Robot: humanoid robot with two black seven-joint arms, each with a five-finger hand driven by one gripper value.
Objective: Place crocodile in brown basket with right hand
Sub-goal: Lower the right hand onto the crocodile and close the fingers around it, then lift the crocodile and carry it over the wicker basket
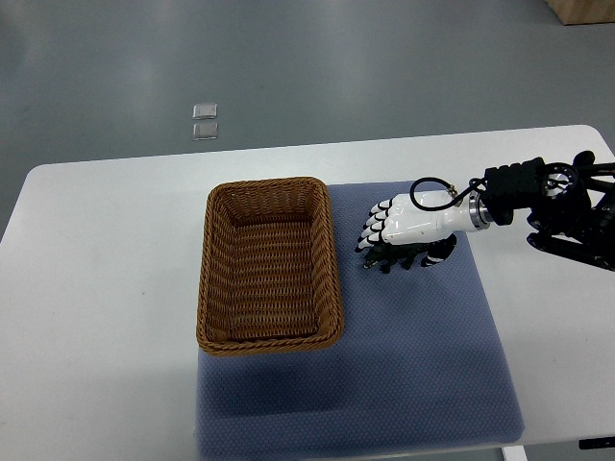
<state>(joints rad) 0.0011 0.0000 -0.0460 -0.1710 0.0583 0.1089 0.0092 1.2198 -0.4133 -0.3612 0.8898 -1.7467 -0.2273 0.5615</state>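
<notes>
- The right hand point(408, 223) reaches in from the right edge to the centre of the frame, palm down, over the blue mat point(432, 355).
- Its fingers point(373, 230) are curled downward and mostly open over the crocodile point(396, 257), a small dark green shape that shows only below the palm and fingertips.
- Whether the crocodile is lifted or rests on the mat cannot be told from this steep view.
- The brown basket point(271, 184) sits just left of the hand, on the left part of the mat, with nothing inside.
- Risk: little of the toy is enclosed, so a shallow grip could let it slip during the leftward carry.
- Risk: the basket's near wall stands high beside the fingers, so a low pass could knock the rim and shove the basket or dislodge the toy.
- Risk: releasing too early would drop it on the mat.
</notes>
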